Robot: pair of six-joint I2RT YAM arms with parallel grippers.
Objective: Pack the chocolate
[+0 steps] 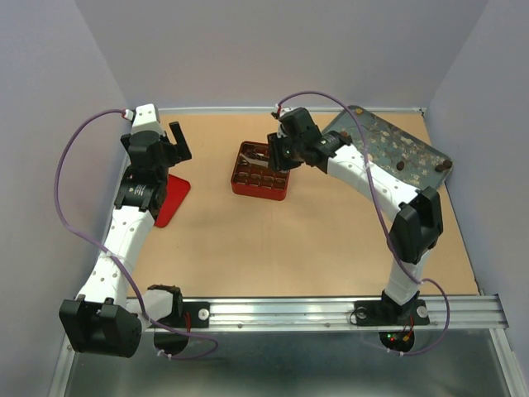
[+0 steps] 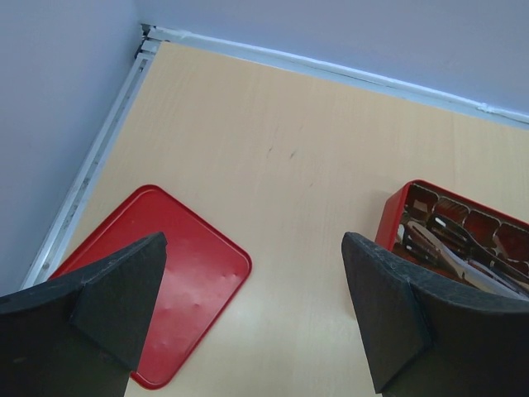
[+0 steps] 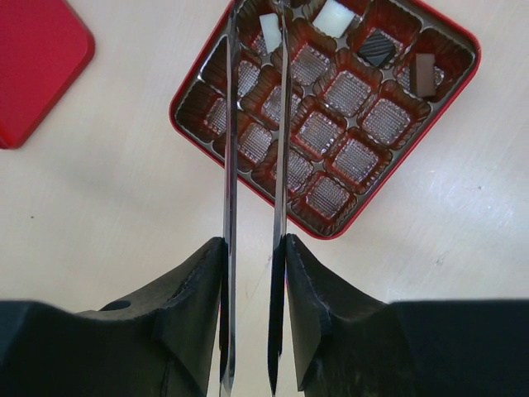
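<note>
Right gripper (image 3: 253, 248) clamps the tongs (image 3: 231, 165), whose tips straddle a white chocolate (image 3: 269, 31) in a cell of the box (image 3: 176, 106) one row in front of the back row (three more pieces alongside). Loosen the squeeze slowly, tips low, so it settles flat. Left gripper (image 2: 252, 273) hangs wide apart, holding nothing.

From the right wrist, the picture's top edge cut off the far corner of the red box (image 3: 361, 157) and the tips of the tongs (image 3: 281, 149). Whether those tips touched the white piece (image 3: 270, 31) in the box could not be told. The tongs' rear ends were cut off by the bottom edge.

From above, the right gripper (image 1: 275, 155) covered the box's far right cells. Right of the box, the chocolate pieces (image 1: 400, 165) on the tray (image 1: 372, 132) were too small to tell apart by shape. Left of the box, the left arm (image 1: 132, 223) hid part of the red lid (image 1: 175, 197).

From the left wrist, the left gripper (image 2: 254, 244) hid the box's near side with 1 finger, and the right edge cut the box off.
</note>
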